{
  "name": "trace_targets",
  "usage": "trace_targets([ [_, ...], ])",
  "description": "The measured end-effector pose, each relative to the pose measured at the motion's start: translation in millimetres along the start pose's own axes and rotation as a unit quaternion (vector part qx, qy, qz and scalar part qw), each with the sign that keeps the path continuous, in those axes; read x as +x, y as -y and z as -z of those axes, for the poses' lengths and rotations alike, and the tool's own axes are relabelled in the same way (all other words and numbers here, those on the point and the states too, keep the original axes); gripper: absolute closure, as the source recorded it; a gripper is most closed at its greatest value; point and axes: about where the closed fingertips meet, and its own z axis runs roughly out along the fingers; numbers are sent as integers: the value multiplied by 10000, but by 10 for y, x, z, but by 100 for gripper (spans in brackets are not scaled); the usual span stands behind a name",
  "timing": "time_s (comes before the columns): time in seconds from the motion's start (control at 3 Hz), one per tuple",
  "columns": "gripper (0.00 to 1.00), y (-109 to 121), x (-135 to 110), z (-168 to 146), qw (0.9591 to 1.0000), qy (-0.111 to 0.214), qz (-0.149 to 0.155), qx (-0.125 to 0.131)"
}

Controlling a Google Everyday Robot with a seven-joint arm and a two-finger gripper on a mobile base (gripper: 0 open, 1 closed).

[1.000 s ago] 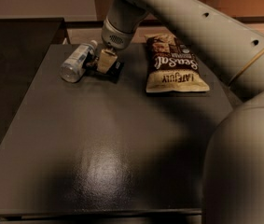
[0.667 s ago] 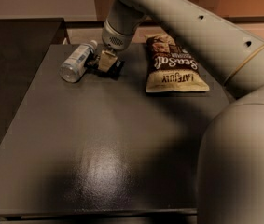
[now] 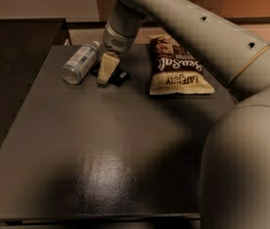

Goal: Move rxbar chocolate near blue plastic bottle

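Note:
The rxbar chocolate (image 3: 119, 77) is a small black bar lying flat on the dark table (image 3: 101, 151), at the back and just right of the blue plastic bottle (image 3: 79, 62). The bottle lies on its side with its white cap pointing away. My gripper (image 3: 107, 68) reaches down from the pale arm over the bar's middle and covers part of the bar.
A brown-and-cream chip bag (image 3: 176, 66) lies to the right of the bar. My arm's large pale body (image 3: 249, 166) fills the right side. The table's left edge borders a lower dark surface (image 3: 10, 46).
The gripper stays at the bar beside the bottle. The arm has shifted only slightly. Bottle and bag lie where they were; the bar, let go, has settled slightly lower onto the table.

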Motion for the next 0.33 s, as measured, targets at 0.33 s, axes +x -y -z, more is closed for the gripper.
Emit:
trace_targets([
  [0.33, 0, 0, 0, -1, 10000, 0, 0, -1],
])
